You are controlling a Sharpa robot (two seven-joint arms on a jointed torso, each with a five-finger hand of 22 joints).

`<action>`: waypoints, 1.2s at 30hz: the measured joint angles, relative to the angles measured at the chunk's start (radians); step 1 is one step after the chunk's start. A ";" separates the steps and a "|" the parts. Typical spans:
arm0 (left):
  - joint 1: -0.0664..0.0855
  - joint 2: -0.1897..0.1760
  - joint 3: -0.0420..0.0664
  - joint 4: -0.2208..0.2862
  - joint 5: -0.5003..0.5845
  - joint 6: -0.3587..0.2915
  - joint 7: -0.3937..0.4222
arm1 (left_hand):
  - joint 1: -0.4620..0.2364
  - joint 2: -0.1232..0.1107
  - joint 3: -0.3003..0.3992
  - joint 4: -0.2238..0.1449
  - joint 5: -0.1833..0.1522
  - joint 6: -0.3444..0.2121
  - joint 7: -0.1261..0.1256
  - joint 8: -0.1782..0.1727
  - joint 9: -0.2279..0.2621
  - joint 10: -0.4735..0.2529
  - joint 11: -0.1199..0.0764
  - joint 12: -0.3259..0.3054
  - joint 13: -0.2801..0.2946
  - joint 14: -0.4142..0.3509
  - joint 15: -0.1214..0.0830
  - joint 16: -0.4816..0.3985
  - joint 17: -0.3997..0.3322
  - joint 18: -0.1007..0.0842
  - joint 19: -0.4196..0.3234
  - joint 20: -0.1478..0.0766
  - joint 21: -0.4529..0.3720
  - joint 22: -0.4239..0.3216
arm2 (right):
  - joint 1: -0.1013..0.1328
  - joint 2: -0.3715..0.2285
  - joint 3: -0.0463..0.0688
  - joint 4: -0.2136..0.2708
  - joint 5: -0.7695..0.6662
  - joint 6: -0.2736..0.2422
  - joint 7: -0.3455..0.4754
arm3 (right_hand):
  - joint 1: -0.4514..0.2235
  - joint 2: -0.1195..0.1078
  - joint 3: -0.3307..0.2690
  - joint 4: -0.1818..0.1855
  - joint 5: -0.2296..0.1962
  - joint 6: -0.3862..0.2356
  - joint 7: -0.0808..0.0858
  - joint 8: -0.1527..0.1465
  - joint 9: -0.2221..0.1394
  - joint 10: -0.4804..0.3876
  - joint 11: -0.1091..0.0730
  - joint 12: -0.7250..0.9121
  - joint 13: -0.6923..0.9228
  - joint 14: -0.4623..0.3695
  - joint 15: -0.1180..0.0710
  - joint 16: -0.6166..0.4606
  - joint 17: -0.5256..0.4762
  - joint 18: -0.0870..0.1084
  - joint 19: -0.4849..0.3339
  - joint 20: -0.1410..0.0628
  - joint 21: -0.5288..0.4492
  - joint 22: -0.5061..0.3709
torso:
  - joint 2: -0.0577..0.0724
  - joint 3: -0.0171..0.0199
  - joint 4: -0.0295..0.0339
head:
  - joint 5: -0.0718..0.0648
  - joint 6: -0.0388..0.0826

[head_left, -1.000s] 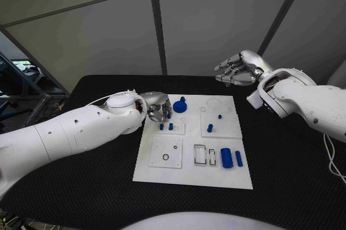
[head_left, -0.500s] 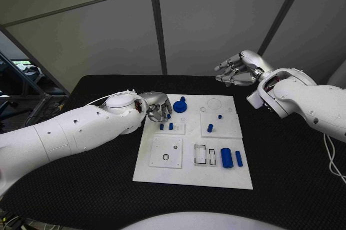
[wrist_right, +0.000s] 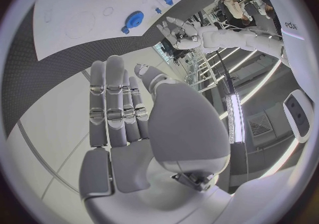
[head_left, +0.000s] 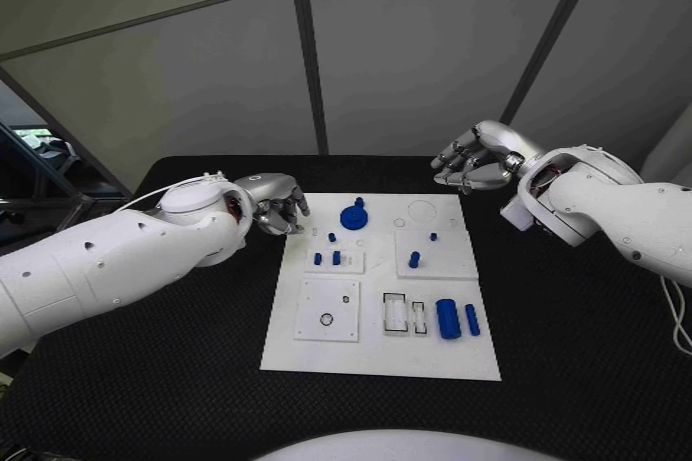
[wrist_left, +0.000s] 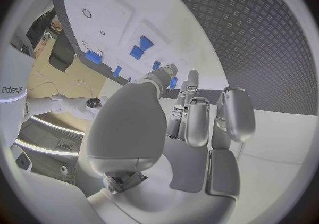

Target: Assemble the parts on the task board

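The black tabletop [head_left: 173, 381] carries the white board [head_left: 378, 356] at its middle. On the board lie blue parts: one disc [head_left: 353, 218] near the far edge, five small pegs [head_left: 326, 258] across the middle, and two cylinders [head_left: 449, 317] near the right edge. The left hand [head_left: 280, 207] hangs at the board's far left corner, fingers [wrist_left: 196, 123] loosely curled, empty. The right hand [head_left: 476, 157] hovers beyond the far right corner, fingers [wrist_right: 113, 109] fairly straight, close together, empty.
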 measured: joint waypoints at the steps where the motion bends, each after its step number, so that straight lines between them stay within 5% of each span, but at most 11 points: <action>1: 0.003 -0.016 0.001 0.011 0.015 -0.011 0.002 | 0.000 0.000 -0.007 -0.001 0.000 0.013 0.000 0.007 0.002 0.006 0.000 0.012 0.006 0.000 0.000 0.000 -0.006 0.000 -0.002 0.001 -0.014 -0.001 | -0.004 -0.006 0.000 0.009 -0.025 0.005 -0.009 | 0.000 0.000 0.001 -0.004 -0.003 0.005 -0.002 0.000 0.000 0.000 0.000 -0.005 -0.006 0.000 0.000 0.011 0.008 0.000 0.002 -0.002 0.006 0.004 | 0.000 0.0000 0.0000 | -0.005 0.002; 3: 0.007 -0.044 0.002 0.028 0.051 -0.031 0.010 | 0.010 0.010 -0.011 -0.005 0.000 0.031 0.000 0.017 0.003 0.008 0.001 0.029 0.015 -0.001 0.001 -0.015 -0.031 0.001 -0.026 0.000 -0.070 -0.030 | -0.009 -0.015 -0.002 0.023 -0.069 0.013 -0.023 | 0.000 0.000 -0.001 -0.005 -0.005 0.010 -0.004 0.000 0.000 0.004 -0.004 -0.012 -0.017 0.000 0.000 0.058 0.043 0.000 0.005 -0.005 0.017 0.011 | 0.000 0.0000 -0.0003 | -0.017 0.005; 5: 0.011 -0.076 0.003 0.040 0.117 -0.058 0.028 | 0.024 0.024 -0.016 -0.007 0.000 0.051 0.003 0.029 0.004 0.007 0.002 0.048 0.027 -0.011 0.011 -0.039 -0.076 0.086 -0.077 0.002 -0.203 -0.111 | -0.013 -0.028 -0.015 0.047 -0.128 0.021 -0.042 | 0.000 0.000 0.003 -0.009 -0.005 0.015 -0.009 0.000 0.000 0.010 -0.009 -0.021 -0.029 0.004 -0.004 0.110 0.082 0.000 0.008 -0.008 0.028 0.020 | 0.000 -0.0001 -0.0007 | -0.031 0.008; 8: 0.013 -0.111 0.004 0.047 0.239 -0.099 0.067 | 0.029 0.048 -0.022 -0.001 0.000 0.069 0.010 0.044 0.004 -0.018 0.010 0.071 0.042 -0.049 0.018 -0.077 -0.144 0.085 -0.152 0.010 -0.387 -0.225 | -0.020 -0.044 -0.031 0.076 -0.206 0.033 -0.069 | 0.000 0.000 0.007 -0.012 -0.005 0.015 -0.009 0.000 0.000 0.011 -0.011 -0.027 -0.039 0.004 -0.004 0.143 0.106 0.000 0.009 -0.009 0.036 0.028 | 0.000 0.0000 -0.0007 | -0.046 0.013; 12: 0.011 -0.154 0.001 0.080 0.513 -0.168 0.174 | 0.004 0.073 -0.041 0.026 0.000 0.072 0.013 0.050 0.002 -0.040 0.019 0.096 0.056 -0.086 0.025 -0.108 -0.203 0.085 -0.196 0.016 -0.499 -0.295 | -0.034 -0.059 -0.042 0.121 -0.319 0.050 -0.112 | 0.000 0.000 0.014 -0.020 -0.029 0.019 -0.006 -0.004 -0.001 0.018 -0.011 -0.036 -0.052 0.004 -0.004 0.151 0.108 0.000 0.018 -0.011 0.053 0.039 | 0.001 0.0012 -0.0006 | -0.051 0.018; 15: 0.003 -0.166 -0.002 0.112 0.691 -0.198 0.246 | 0.009 0.085 -0.053 0.038 0.000 0.071 0.013 0.057 -0.003 -0.063 0.021 0.120 0.068 -0.245 0.028 -0.322 -0.538 0.085 -0.198 0.019 -0.537 -0.320 | -0.047 -0.064 -0.046 0.137 -0.380 0.060 -0.136 | 0.000 0.000 0.015 -0.019 -0.043 0.019 -0.006 -0.006 -0.002 0.018 -0.011 -0.050 -0.063 0.004 -0.004 0.178 0.125 0.000 0.018 -0.011 0.060 0.045 | 0.001 0.0007 -0.0007 | -0.052 0.020; 17: -0.002 -0.170 -0.003 0.133 0.814 -0.209 0.294 | 0.011 0.087 -0.059 0.044 0.000 0.069 0.015 0.061 -0.005 -0.074 0.021 0.137 0.075 -0.269 0.027 -0.388 -0.626 0.085 -0.198 0.019 -0.556 -0.334 | -0.054 -0.063 -0.048 0.140 -0.420 0.069 -0.153 | 0.000 0.000 0.023 -0.016 -0.047 0.019 -0.006 -0.012 -0.003 0.013 -0.005 -0.063 -0.072 0.004 -0.004 0.187 0.130 0.000 0.018 -0.011 0.064 0.048 | 0.001 0.0000 -0.0007 | -0.054 0.021; 22: -0.005 -0.174 -0.003 0.159 1.008 -0.221 0.366 | 0.015 0.091 -0.063 0.045 0.000 0.067 0.017 0.065 -0.007 -0.078 0.021 0.151 0.081 -0.270 0.027 -0.415 -0.661 0.087 -0.202 0.023 -0.579 -0.349 | -0.058 -0.058 -0.058 0.140 -0.481 0.086 -0.182 | -0.007 -0.011 0.033 -0.013 -0.052 0.013 0.000 -0.017 -0.004 -0.010 0.005 -0.086 -0.093 0.004 -0.004 0.224 0.153 0.000 0.024 -0.004 0.080 0.064 | 0.001 -0.0005 -0.0007 | -0.056 0.021; 23: -0.005 -0.175 -0.003 0.163 1.050 -0.223 0.380 | 0.015 0.091 -0.067 0.046 0.000 0.067 0.017 0.065 -0.007 -0.083 0.022 0.151 0.081 -0.270 0.027 -0.415 -0.664 0.133 -0.202 0.023 -0.583 -0.352 | -0.059 -0.056 -0.062 0.140 -0.494 0.090 -0.188 | -0.004 -0.015 0.033 -0.013 -0.055 0.011 0.002 -0.017 -0.004 -0.013 0.005 -0.089 -0.099 0.004 -0.004 0.242 0.165 0.000 0.030 -0.002 0.088 0.074 | 0.001 -0.0004 -0.0007 | -0.057 0.021; 24: -0.005 -0.175 -0.003 0.165 1.080 -0.225 0.389 | 0.015 0.091 -0.067 0.046 0.000 0.067 0.017 0.065 -0.007 -0.084 0.021 0.151 0.082 -0.270 0.027 -0.417 -0.665 0.140 -0.202 0.023 -0.587 -0.354 | -0.060 -0.053 -0.063 0.140 -0.503 0.094 -0.193 | -0.004 -0.015 0.037 -0.014 -0.055 0.009 0.003 -0.017 -0.004 -0.013 0.005 -0.089 -0.101 0.004 -0.004 0.251 0.170 0.000 0.032 -0.003 0.093 0.079 | 0.001 -0.0003 -0.0008 | -0.056 0.022; 36: -0.007 -0.175 -0.004 0.171 1.274 -0.230 0.449 | 0.024 0.100 -0.067 0.046 0.000 0.067 0.016 0.070 -0.008 -0.091 0.021 0.161 0.085 -0.270 0.027 -0.426 -0.673 0.139 -0.209 0.023 -0.606 -0.367 | -0.071 -0.008 -0.069 0.102 -0.559 0.117 -0.222 | -0.008 -0.018 0.051 -0.014 -0.055 0.003 0.004 -0.020 -0.004 -0.016 0.009 -0.097 -0.118 0.004 -0.004 0.292 0.195 0.000 0.045 -0.002 0.123 0.116 | 0.003 0.0003 -0.0012 | -0.053 0.021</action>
